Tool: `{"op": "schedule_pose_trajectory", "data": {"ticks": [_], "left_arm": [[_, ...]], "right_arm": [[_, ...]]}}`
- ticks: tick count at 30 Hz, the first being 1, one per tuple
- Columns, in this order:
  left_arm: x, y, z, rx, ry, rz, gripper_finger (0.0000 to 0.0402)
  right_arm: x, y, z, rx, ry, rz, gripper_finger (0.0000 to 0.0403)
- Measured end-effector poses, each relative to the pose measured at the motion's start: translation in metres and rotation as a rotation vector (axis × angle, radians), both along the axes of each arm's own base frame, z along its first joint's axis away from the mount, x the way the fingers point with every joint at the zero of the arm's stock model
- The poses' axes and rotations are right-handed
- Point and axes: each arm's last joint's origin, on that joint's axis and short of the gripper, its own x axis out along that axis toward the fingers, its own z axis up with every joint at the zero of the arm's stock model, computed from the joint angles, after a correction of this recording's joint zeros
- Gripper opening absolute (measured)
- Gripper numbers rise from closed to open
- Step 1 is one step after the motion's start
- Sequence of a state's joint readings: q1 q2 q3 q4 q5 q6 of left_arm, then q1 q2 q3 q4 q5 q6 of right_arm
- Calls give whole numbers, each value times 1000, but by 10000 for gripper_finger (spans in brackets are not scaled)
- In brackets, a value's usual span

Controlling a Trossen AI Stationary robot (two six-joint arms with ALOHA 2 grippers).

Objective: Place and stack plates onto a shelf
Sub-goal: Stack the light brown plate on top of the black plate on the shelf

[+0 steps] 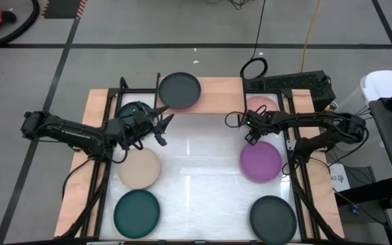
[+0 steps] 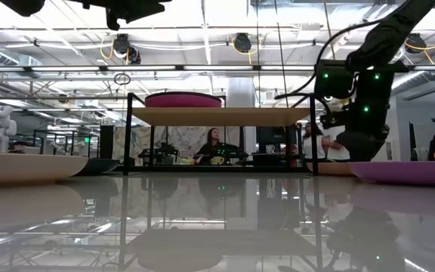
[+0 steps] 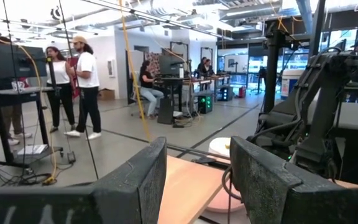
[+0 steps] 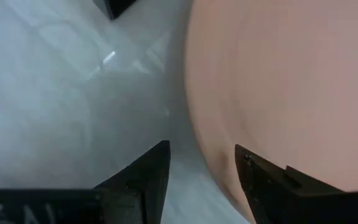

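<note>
pale pink plate (image 4: 291, 87) round, matte, shallow; right gripper (image 4: 201, 168) open above rim.

Table top (image 1: 203, 177): glossy white, mirror-like in the low view | shelf (image 1: 216, 92): light wood board, smooth, on thin black metal legs | plates, as the beige plate (image 1: 139, 168) and purple plate (image 1: 260, 161): matt, smooth | right gripper (image 4: 201, 168) fingers (image 4: 145, 177): dark, dull, plastic-looking.
</note>
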State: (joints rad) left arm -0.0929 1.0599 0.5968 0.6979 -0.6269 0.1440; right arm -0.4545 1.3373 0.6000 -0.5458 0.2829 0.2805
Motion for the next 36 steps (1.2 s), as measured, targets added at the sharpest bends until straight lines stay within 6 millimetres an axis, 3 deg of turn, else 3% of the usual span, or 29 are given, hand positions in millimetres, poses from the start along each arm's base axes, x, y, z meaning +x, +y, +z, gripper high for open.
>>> {"op": "schedule_pose_trajectory", "data": {"ticks": [5, 9, 12, 15, 20, 27, 31, 36], "left_arm": [[0, 0, 0, 0, 0, 0, 181], [0, 0, 0, 0, 0, 1, 181], [0, 0, 0, 0, 0, 1, 181], [0, 0, 0, 0, 0, 1, 181], [0, 0, 0, 0, -1, 1, 181], [0, 1, 0, -1, -2, 8, 181], [0, 1, 1, -10, -19, -17, 181], [1, -2, 1, -14, -30, -84, 181]], "right_arm": [[-4, 1, -3, 2, -5, -41, 133], [-6, 2, 1, -6, -32, -56, 66], [-8, 3, 11, -45, -72, -39, 16], [-12, 3, 27, -107, -99, -63, 14], [-21, 4, 69, -267, -162, -110, 3], [-15, 0, 146, -470, -399, -48, 2], [4, -2, 186, -520, -567, 111, 1], [46, -5, 219, -552, -725, 377, 1]]}}
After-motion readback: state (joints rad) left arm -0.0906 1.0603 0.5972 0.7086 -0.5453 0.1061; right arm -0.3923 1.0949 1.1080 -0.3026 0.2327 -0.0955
